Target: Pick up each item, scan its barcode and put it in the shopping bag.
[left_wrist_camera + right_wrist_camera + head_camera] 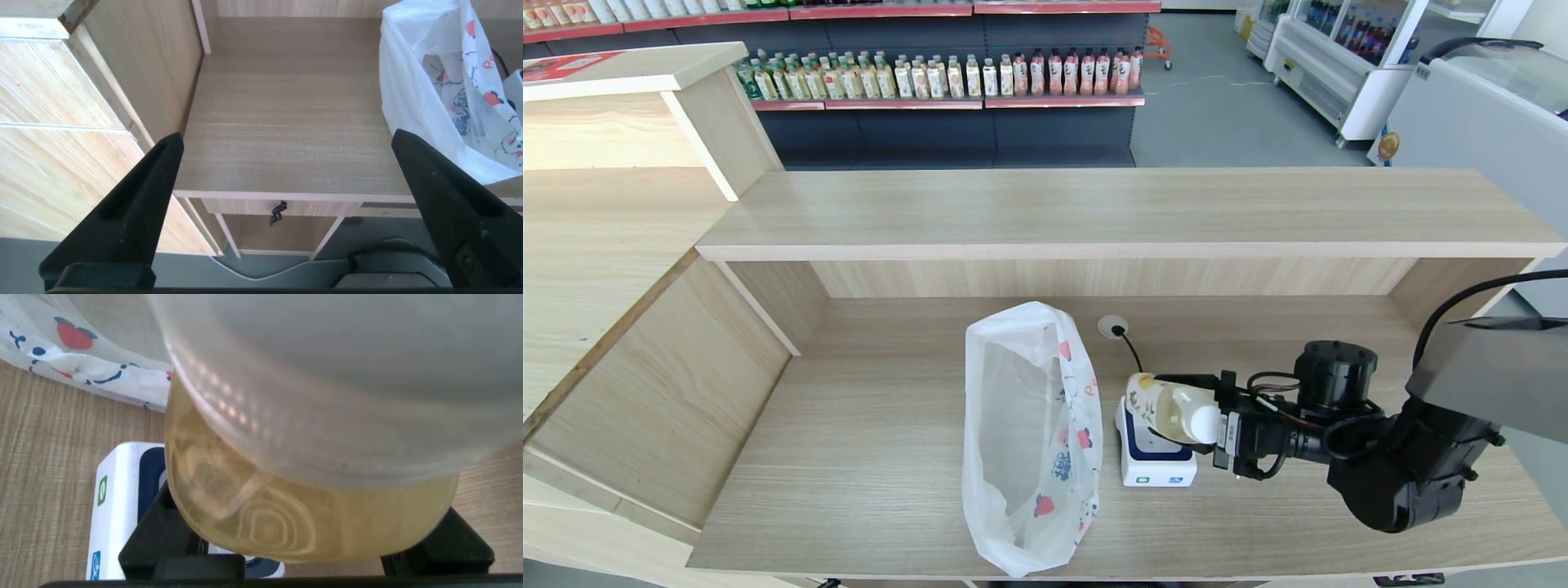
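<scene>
A bottle [1158, 406] of pale yellow drink lies on its side in my right gripper [1186, 402], which is shut on it, white cap toward the wrist. It hangs just above the white and blue barcode scanner [1153, 467]. Seen from the right wrist, the bottle [310, 474] looms close between dark fingers [159, 549], with the scanner [118, 498] beneath. The white shopping bag [1029, 433] with red and blue prints stands open just left of the scanner. My left gripper [286, 204] is open and holds nothing, off the counter's near edge to the left of the bag [453, 90].
A black cable [1131, 351] runs from a round port in the counter to the scanner. A raised wooden ledge [1127, 212] walls the back, and a side panel [662, 392] closes the left. Bare counter lies left of the bag.
</scene>
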You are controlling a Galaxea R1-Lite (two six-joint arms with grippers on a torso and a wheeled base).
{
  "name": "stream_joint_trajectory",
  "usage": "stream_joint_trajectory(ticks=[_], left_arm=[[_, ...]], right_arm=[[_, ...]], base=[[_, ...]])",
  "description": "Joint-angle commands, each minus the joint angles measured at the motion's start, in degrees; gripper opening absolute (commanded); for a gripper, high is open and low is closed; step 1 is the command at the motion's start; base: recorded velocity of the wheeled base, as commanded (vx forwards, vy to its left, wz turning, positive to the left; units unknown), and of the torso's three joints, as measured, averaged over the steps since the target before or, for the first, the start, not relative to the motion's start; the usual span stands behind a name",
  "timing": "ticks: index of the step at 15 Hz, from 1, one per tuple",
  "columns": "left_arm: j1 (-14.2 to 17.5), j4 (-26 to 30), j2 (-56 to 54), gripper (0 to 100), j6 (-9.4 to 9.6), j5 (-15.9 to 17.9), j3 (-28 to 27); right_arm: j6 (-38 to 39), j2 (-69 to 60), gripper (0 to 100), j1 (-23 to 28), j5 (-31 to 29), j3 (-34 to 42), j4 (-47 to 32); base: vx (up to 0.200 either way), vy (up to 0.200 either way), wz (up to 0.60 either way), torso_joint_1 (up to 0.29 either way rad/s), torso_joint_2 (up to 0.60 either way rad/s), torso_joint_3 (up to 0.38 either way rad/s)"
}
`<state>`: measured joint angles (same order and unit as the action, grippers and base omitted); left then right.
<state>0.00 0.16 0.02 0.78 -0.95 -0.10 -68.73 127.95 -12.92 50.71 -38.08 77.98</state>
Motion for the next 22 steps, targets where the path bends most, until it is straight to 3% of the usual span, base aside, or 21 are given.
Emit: stream_joint_trajectory(ticks=[1,4,8,12,14,17,19,22], left_arm=[[0.00,0.02,-0.02,100,0.01,-0.02,0.01],[0.09,0.02,-0.02,100,0.01,-0.02,0.01],[0.09,0.02,-0.02,100,0.01,-0.02,0.01],[0.09,0.02,-0.02,100,0.01,-0.02,0.01],[0.00,0.02,-0.02,100,0.01,-0.02,0.01],[0.00,0.02,-0.02,100,0.01,-0.02,0.01],[0.00,0.02,-0.02,100,0.01,-0.02,0.01],[0.00,0.02,-0.02,100,0.01,-0.02,0.01]], right_arm=[[0.09,0.10,0,0.00,-0.18,0.03,-0.20],[3.43,-2.62,0,1.06,-0.09,0.47,-0.29],[21.71,-17.03,0,2.20,-2.11,3.72,-1.08],[42.28,-33.38,0,-1.05,-25.31,9.69,-5.56],[49.66,-36.02,0,-3.78,-30.76,14.97,-5.03],[65.57,-37.95,0,-11.25,-37.44,14.27,-8.29],[67.76,-39.18,0,-11.95,-38.23,12.60,-15.41],[68.47,-39.36,0,-12.39,-38.41,11.10,-17.43]], base=[[0.000,0.000,0.00,0.000,0.00,0.000],[0.000,0.000,0.00,0.000,0.00,0.000],[0.000,0.000,0.00,0.000,0.00,0.000],[0.000,0.000,0.00,0.000,0.00,0.000],[0.000,0.000,0.00,0.000,0.00,0.000],[0.000,0.000,0.00,0.000,0.00,0.000],[0.000,0.000,0.00,0.000,0.00,0.000],[0.000,0.000,0.00,0.000,0.00,0.000]])
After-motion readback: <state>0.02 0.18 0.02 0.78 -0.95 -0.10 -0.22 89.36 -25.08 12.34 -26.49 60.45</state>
